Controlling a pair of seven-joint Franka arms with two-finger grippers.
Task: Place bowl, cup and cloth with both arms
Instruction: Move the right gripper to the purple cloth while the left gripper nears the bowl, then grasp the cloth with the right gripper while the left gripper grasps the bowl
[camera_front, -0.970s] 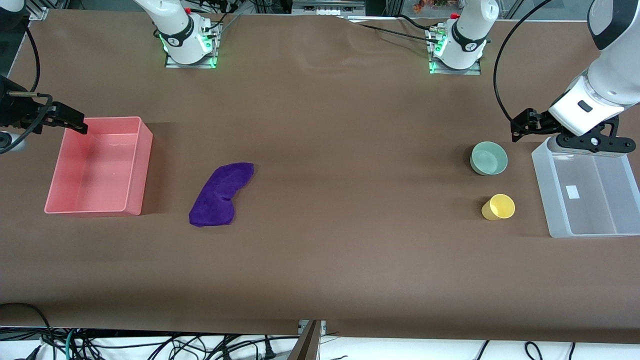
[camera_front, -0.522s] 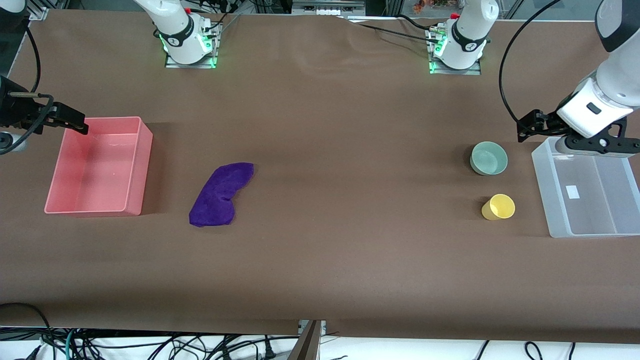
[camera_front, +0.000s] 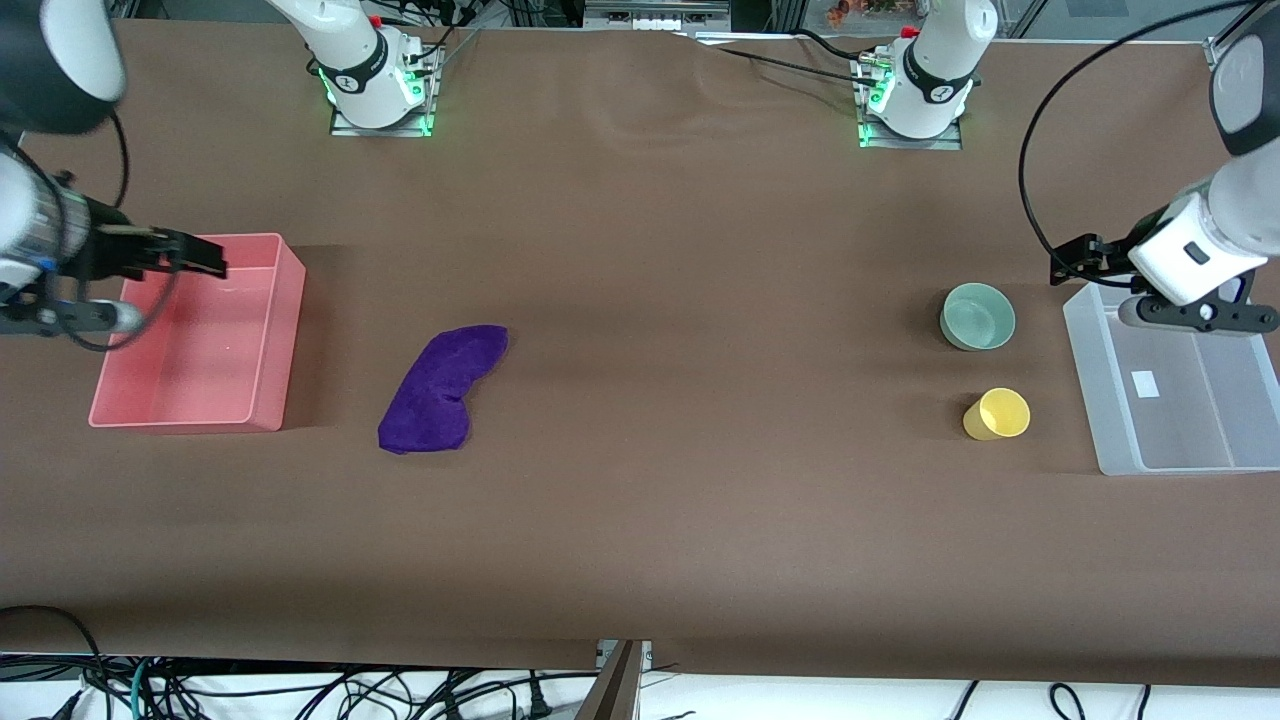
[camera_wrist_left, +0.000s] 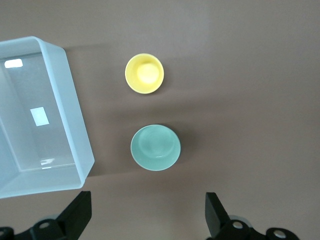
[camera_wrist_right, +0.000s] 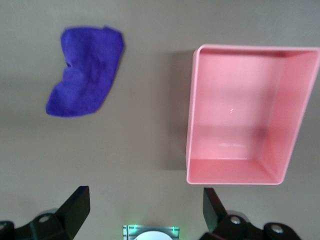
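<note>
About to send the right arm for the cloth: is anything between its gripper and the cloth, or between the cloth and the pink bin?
Nothing visible. The right gripper, fingers open, hangs over the pink bin. Only bare table separates that bin from the cloth. The bowl and cup sit toward the left arm's end.
</note>
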